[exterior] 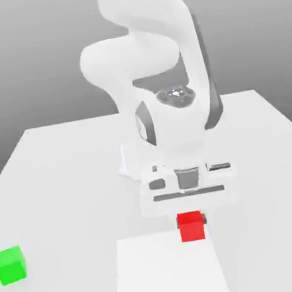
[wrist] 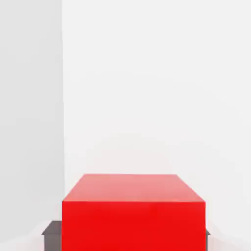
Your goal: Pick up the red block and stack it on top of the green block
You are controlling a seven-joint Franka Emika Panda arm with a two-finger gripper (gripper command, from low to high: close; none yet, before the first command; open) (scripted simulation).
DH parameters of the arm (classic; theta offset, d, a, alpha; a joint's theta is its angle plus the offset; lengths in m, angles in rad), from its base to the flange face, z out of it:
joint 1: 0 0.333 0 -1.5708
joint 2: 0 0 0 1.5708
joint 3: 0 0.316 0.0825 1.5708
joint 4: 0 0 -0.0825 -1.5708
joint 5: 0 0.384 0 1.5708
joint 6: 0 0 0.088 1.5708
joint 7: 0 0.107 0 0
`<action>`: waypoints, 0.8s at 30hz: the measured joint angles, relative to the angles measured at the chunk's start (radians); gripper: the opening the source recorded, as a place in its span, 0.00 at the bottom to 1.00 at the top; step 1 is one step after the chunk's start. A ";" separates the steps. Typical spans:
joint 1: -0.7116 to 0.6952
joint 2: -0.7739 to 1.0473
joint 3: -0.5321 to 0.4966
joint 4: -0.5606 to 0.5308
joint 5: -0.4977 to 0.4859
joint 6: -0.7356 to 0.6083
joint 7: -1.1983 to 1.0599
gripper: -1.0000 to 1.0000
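Observation:
The red block [exterior: 191, 228] sits low over the table, right under the white hand of the arm. My gripper [exterior: 191, 224] is shut on the red block, with a dark finger pressed against each side of it. In the hand view the red block [wrist: 132, 211] is very close, and a dark fingertip [wrist: 51, 234] shows beside it. The green block [exterior: 10, 265] rests on the table far off toward the exterior view's left, well apart from the gripper.
A brighter white rectangular patch [exterior: 168, 273] lies on the table [exterior: 60, 177] just in front of the red block. The arm's base and bulky links [exterior: 156, 72] rise behind the hand.

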State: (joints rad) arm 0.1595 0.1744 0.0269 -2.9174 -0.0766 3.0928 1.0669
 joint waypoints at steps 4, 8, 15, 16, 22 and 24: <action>-0.011 -0.096 0.023 -0.013 0.048 -0.083 -0.037 0.00; 0.001 -0.236 0.023 -0.033 0.088 -0.203 -0.064 0.00; -0.100 -0.261 -0.089 0.046 0.051 -0.309 -0.172 0.00; -0.122 -0.253 -0.111 0.064 0.047 -0.319 -0.196 0.00; -0.284 -0.201 -0.214 0.172 0.051 -0.375 -0.358 0.00; -0.329 -0.183 -0.246 0.208 0.059 -0.394 -0.417 0.00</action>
State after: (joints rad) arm -0.1690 -0.0085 -0.2187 -2.7097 -0.0172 2.6991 0.6502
